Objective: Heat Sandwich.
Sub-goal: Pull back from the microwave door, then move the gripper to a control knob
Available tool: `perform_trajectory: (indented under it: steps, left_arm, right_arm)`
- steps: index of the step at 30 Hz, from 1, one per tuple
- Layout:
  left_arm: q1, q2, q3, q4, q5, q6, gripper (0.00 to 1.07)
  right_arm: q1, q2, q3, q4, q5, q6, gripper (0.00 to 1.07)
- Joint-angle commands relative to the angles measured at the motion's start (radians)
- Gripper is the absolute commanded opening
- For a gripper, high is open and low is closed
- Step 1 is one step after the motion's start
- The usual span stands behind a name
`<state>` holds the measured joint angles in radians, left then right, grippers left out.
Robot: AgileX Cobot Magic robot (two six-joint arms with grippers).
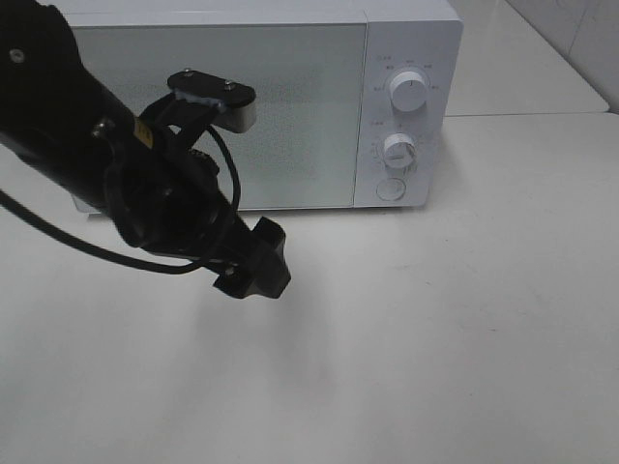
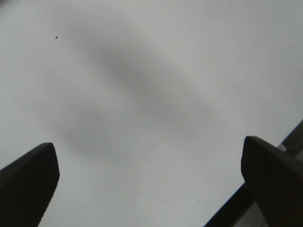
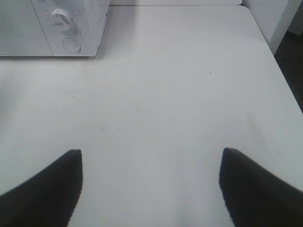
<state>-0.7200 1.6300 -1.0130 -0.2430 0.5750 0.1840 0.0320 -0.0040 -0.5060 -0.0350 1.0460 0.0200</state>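
- Tabletop: smooth matte white, with broad room before the microwave, which is boxy and glossy with its door shut.
- Your left tool and right tool: blunt black fingers spread wide.

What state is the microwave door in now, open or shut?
Shut. The door lies flush with the front of the microwave, level with the knobs, and no inside shows.

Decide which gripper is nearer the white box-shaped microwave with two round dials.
Left. The left gripper hangs just before the microwave door; the right gripper is farther off over the table.
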Motion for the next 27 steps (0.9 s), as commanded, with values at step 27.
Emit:
perform_trajectory:
  steps: [27]
  left_arm:
    - [0.620,-0.354,0.127,0.046,0.460,-0.030,1.03]
  right_arm:
    - [-0.009,-0.027,0.002,-0.004,-0.008,0.008,0.76]
